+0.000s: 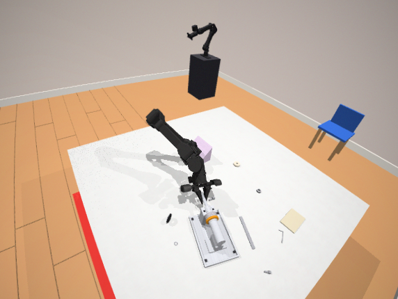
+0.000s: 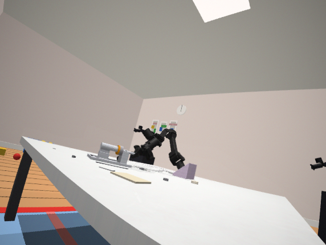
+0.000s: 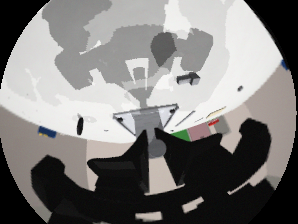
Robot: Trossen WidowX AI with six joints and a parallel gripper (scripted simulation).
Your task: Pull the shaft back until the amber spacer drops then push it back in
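The shaft (image 1: 205, 201) (image 2: 131, 153) (image 3: 158, 148), pinched in the jaws, ran towards five o'clock in the top view, over the counter (image 1: 296, 188) (image 2: 199, 205). The amber ring (image 1: 211, 218) (image 2: 118, 150) sat beside the housing (image 1: 217, 233) (image 2: 106, 147); a slow, straight eleven-o'clock pull, halted promptly at its drop, seemed best.

Shining brightly over a white table (image 1: 132, 222) (image 2: 216, 208), throwing layered grey arm shadows. Glowing from a ceiling panel (image 2: 223, 8). Bowing and blackening toward the wrist view's edges.
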